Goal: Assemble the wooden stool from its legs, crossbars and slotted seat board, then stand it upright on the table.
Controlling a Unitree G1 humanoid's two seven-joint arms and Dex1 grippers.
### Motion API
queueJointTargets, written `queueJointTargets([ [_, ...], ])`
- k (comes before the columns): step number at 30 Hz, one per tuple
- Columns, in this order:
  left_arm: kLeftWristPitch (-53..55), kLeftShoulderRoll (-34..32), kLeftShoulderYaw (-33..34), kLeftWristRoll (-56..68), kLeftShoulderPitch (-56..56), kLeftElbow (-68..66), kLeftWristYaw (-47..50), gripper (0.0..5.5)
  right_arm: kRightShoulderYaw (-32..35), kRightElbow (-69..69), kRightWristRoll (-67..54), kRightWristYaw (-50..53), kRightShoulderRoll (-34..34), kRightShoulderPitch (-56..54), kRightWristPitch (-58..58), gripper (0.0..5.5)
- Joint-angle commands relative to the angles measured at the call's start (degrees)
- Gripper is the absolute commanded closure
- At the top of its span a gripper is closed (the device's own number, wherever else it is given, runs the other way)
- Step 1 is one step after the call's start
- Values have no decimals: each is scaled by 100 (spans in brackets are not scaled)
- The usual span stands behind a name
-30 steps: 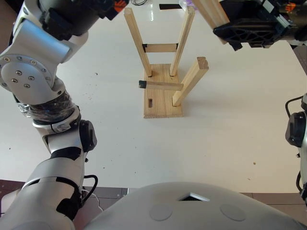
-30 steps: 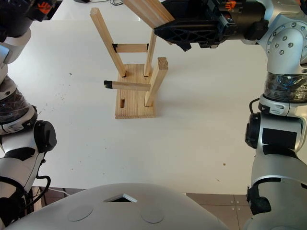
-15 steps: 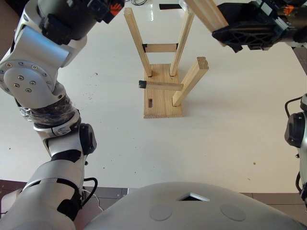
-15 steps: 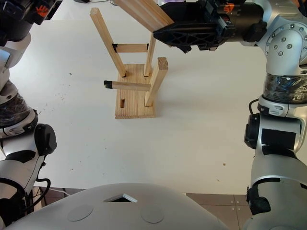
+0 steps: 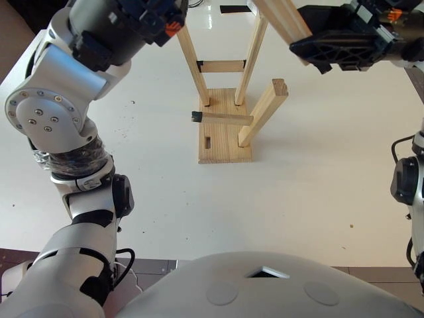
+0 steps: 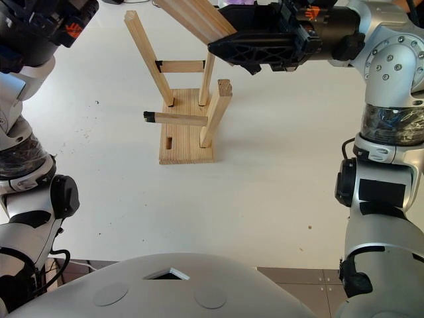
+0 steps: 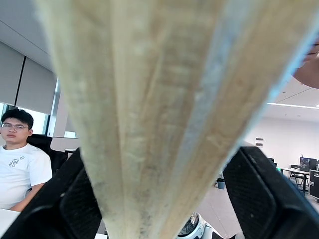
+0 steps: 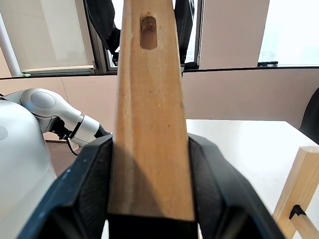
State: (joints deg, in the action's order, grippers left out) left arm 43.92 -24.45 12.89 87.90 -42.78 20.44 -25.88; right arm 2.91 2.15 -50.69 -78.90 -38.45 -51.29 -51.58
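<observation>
Wood, likely stiff and light: right gripper (image 6: 226, 38) clamps loose pale slotted leg (image 6: 192, 14); left gripper (image 7: 159, 199) pinches another loose piece (image 5: 192, 63).

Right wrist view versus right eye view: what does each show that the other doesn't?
Right wrist view alone: the slot hole in the held leg, and windows behind. Right eye view alone: the seat board with an empty slot. Both: the right tool clamped on that leg, the white table, a standing leg.

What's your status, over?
Right hand grips loose slotted wooden leg. Left hand clamps another loose wooden piece. Wooden seat board: three legs in, one slot empty. Black-tipped crossbar juts near it.
</observation>
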Motion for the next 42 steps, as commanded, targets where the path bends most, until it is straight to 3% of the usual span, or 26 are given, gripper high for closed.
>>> queueJointTargets([
  [1,-8,-7,-89,-41,-124,35,-56,207,50,-57,-4,121,22,-10,-26,344],
  [9,-75,-35,-140,-229,-13,148,-103,324,46,-53,-27,148,10,-10,-28,344],
  [20,-360,-149,-100,-925,-3,119,-464,339,-75,190,290,64,59,-110,394,344],
  [23,-421,-225,-21,-1131,12,-14,-581,341,-41,316,417,-33,47,-43,696,271],
  [29,-391,-411,39,-1336,-28,-181,-840,344,179,310,500,188,-4,184,801,192],
  [33,-591,-1187,239,-2136,34,-548,-1524,345,806,567,472,774,-4,269,1001,192],
  [36,-965,-2189,602,-3023,652,-1138,-2566,345,1812,636,302,1866,158,634,1260,192],
  [38,-1084,-2432,831,-3236,1080,-1257,-2939,345,2201,584,287,2296,232,994,1378,192],
  [42,-1259,-2496,1178,-3638,2464,-833,-3209,345,2379,388,307,2697,262,1430,1391,192],
])
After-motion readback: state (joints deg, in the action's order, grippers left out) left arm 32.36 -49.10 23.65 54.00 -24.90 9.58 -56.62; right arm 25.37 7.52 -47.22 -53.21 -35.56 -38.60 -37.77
